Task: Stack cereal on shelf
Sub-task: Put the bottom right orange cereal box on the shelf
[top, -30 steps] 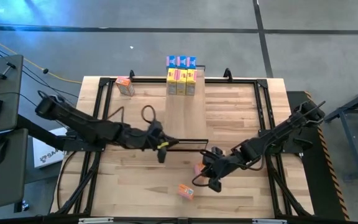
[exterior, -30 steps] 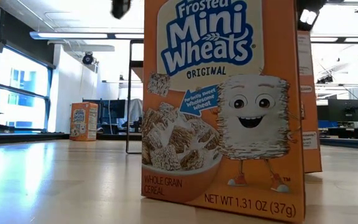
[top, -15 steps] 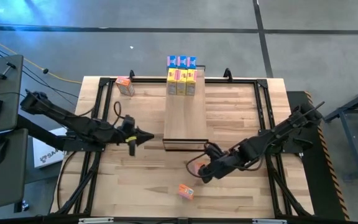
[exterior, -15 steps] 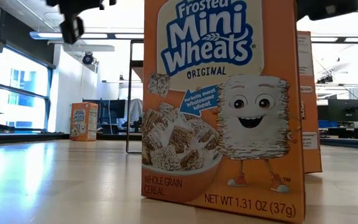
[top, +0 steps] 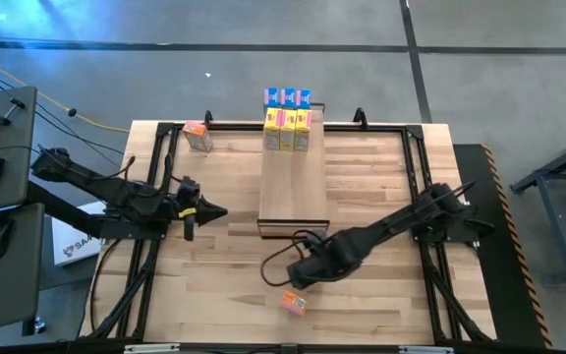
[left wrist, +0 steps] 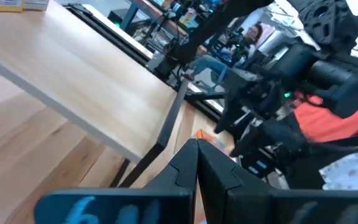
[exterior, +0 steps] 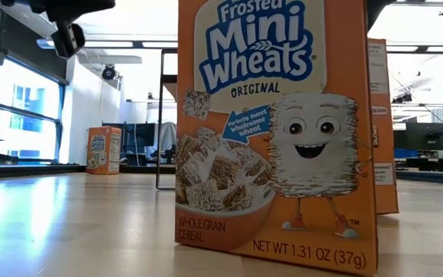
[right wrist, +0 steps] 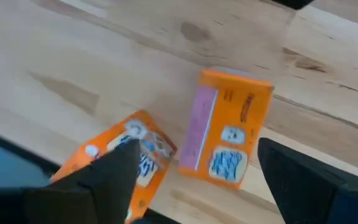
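Note:
The shelf (top: 293, 182) lies in the table's middle with blue (top: 286, 96) and yellow cereal boxes (top: 288, 128) at its far end. An orange box (top: 198, 135) stands at the far left. Another orange box (top: 294, 303) lies near the front edge. My right gripper (right wrist: 197, 180) points down, open wide above this box (right wrist: 126, 162) and one more orange box (right wrist: 229, 146), touching neither. My left gripper (top: 209, 209) is shut on nothing and held level, left of the shelf (left wrist: 92, 93).
In the low view the front orange box (exterior: 275, 131) fills the middle, with a second one (exterior: 383, 123) behind it on the right. A dark frame (top: 416, 167) runs round the tabletop. There is bare wood right of the shelf.
My left gripper has drawn back from the shelf's near end toward the table's left edge, staying shut. My right gripper has swung toward the table's left and tipped from slanting to pointing down, and now covers the orange box near the shelf's front. The boxes have kept still.

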